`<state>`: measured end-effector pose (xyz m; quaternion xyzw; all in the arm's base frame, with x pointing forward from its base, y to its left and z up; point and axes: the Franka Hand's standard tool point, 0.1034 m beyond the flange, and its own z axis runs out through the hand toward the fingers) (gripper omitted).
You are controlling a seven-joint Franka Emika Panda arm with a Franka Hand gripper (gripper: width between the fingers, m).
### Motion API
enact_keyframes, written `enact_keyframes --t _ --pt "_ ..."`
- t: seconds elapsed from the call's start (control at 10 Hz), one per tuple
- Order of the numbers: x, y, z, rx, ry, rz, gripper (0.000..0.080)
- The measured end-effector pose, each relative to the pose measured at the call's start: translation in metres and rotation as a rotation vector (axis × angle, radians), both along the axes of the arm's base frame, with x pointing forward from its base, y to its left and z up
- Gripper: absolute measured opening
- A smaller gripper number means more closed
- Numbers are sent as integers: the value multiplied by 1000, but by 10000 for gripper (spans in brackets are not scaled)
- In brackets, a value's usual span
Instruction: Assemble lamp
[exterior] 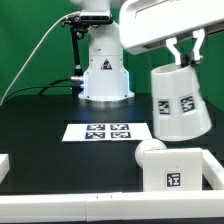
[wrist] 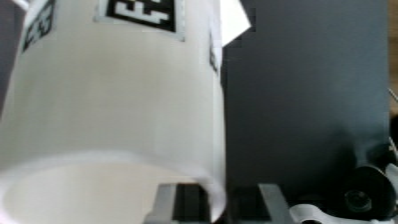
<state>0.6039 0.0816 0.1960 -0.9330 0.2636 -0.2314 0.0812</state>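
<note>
Shade [exterior: 178, 103] held aloft, long axis near upright, slightly tilted, jaws pinching its upper rim

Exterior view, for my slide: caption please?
Claw holds the lamp shade aloft above the base, beside the marker board.

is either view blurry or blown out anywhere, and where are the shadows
Exterior view: sharp enough to read the tags on the shade and marker board; the base is soft and bright. Wrist view: shade fills the left half of the frame, close and blurred, its lower rim blown out; the dark table shows no clear shadows.
</note>
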Motion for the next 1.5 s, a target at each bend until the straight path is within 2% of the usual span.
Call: enact_keyframes --t 0.1,0.3,0.5,0.8,1.0,1.1,1.4,1.5 --pt "-1 -9 -2 -13 -4 -2 41" --pt "-4 -15 -16 -41 -18 -7 41" --pt "-11 -34 -31 -101 -32 18 41" --pt "-13 -91 -40 -184 -17 43 41" --pt "-7 -115 -60 -252 -23 47 41" --pt "-7 -109 -60 -245 -16 55 41" --pt "-8 -109 -62 -247 -12 57 41" --pt "-8 -118 -64 -277 -17 77 41"
